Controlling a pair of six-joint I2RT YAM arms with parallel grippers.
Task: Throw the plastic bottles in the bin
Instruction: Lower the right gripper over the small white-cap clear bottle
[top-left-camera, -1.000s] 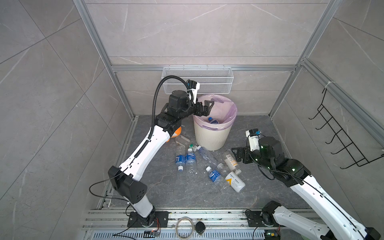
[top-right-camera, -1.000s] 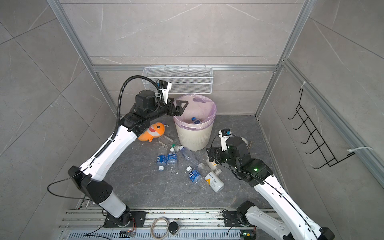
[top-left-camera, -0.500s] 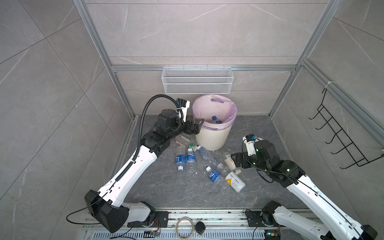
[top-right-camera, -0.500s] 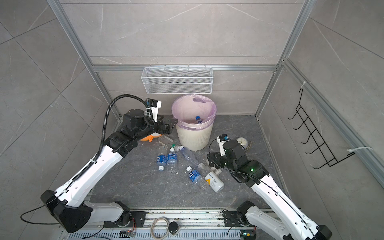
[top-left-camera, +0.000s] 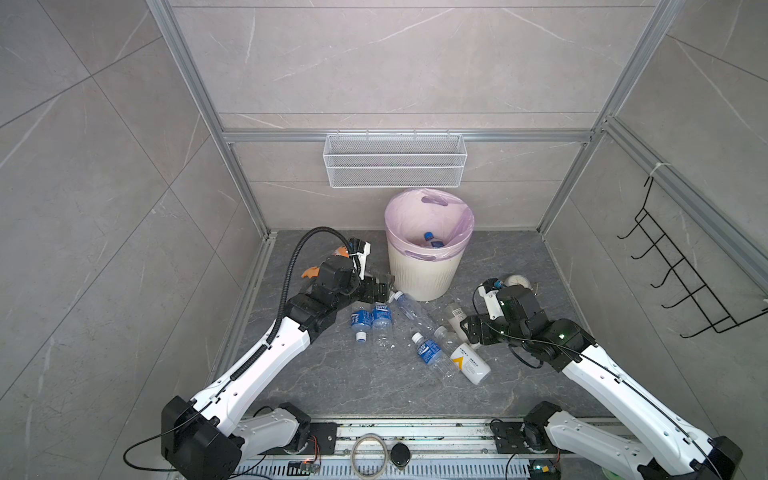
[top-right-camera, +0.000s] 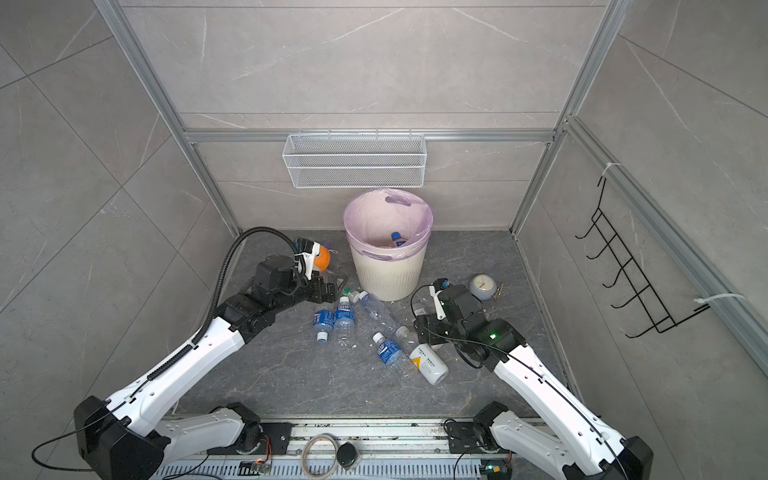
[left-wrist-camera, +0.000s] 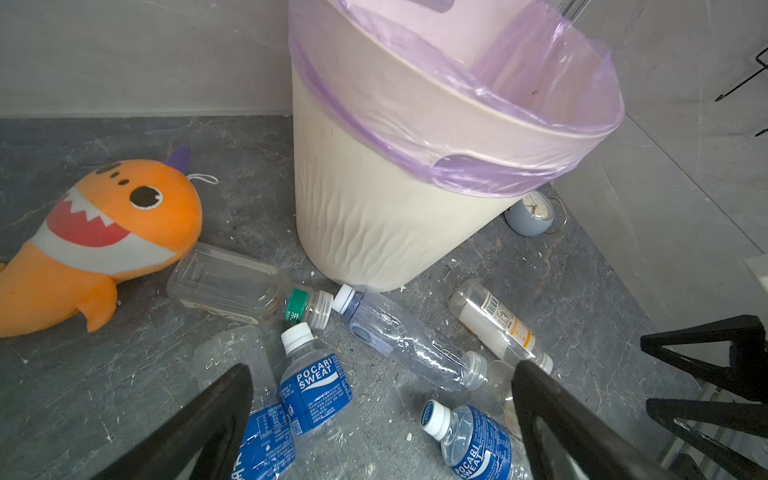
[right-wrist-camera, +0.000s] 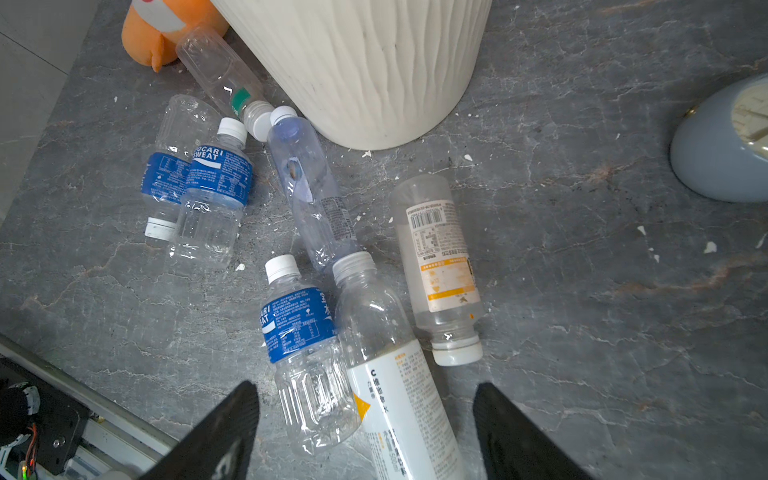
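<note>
The cream ribbed bin (top-left-camera: 424, 274) with its lilac bag stands at the back, and a blue-capped bottle (top-left-camera: 432, 241) lies inside it. Several plastic bottles lie on the floor in front of it: a blue-labelled pair (top-left-camera: 370, 320), a clear one (top-left-camera: 411, 309), another blue-labelled one (top-left-camera: 428, 351) and a white one with a yellow mark (top-left-camera: 469, 363). My left gripper (left-wrist-camera: 384, 368) is open and empty, low by the bin's left foot above the blue-labelled pair (left-wrist-camera: 316, 390). My right gripper (right-wrist-camera: 366, 387) is open. Its fingers straddle the white bottle (right-wrist-camera: 399, 407) and a blue-labelled one (right-wrist-camera: 299, 328) without touching them.
An orange shark plush (left-wrist-camera: 104, 232) lies left of the bin, behind my left arm. A small grey clock (top-right-camera: 482, 286) stands to the right of the bin, near my right wrist. A white wire basket (top-left-camera: 395, 160) hangs on the back wall and a black hook rack (top-left-camera: 681, 266) on the right wall.
My left arm has come down from over the bin's rim to floor level beside the bin. My right gripper has dropped closer to the bottles and its jaws have narrowed a little.
</note>
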